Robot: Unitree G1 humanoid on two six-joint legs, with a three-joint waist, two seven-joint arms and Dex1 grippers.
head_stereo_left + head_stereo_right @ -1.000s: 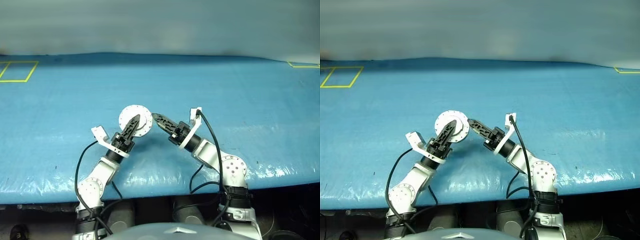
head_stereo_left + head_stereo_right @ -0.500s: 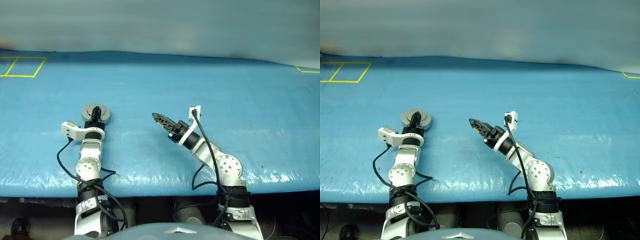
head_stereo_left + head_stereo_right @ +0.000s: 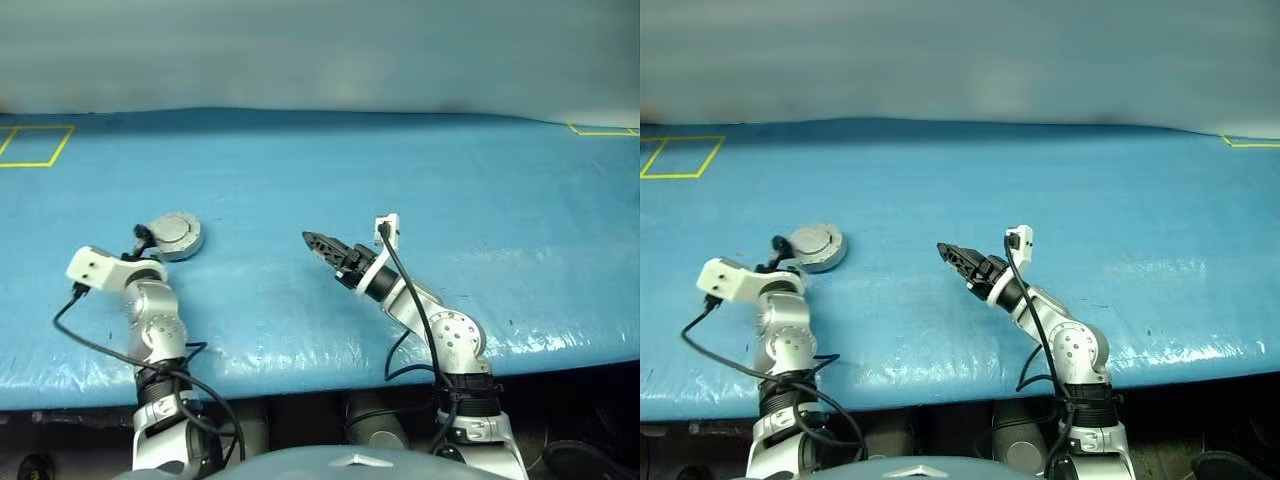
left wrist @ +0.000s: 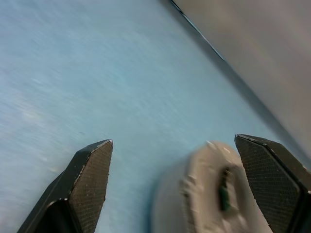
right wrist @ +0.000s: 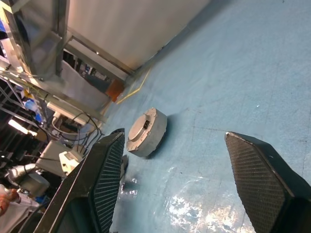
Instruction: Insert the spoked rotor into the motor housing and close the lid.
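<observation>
Left eye view: a grey round assembly, the motor housing (image 3: pixel 175 236) with the lid on top, lies flat on the blue table (image 3: pixel 420 170), left of centre. Just beside it sits the left gripper (image 3: pixel 141 238); its fingers are hard to make out. Left wrist view: fingers spread wide, gripping nothing, housing blurred and cut off. Right wrist view: right gripper (image 5: pixel 184 184) open, empty, housing well beyond.

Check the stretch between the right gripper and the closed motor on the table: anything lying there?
Nothing: bare blue table cover between the right gripper and the assembled motor, seen in the left eye view.
</observation>
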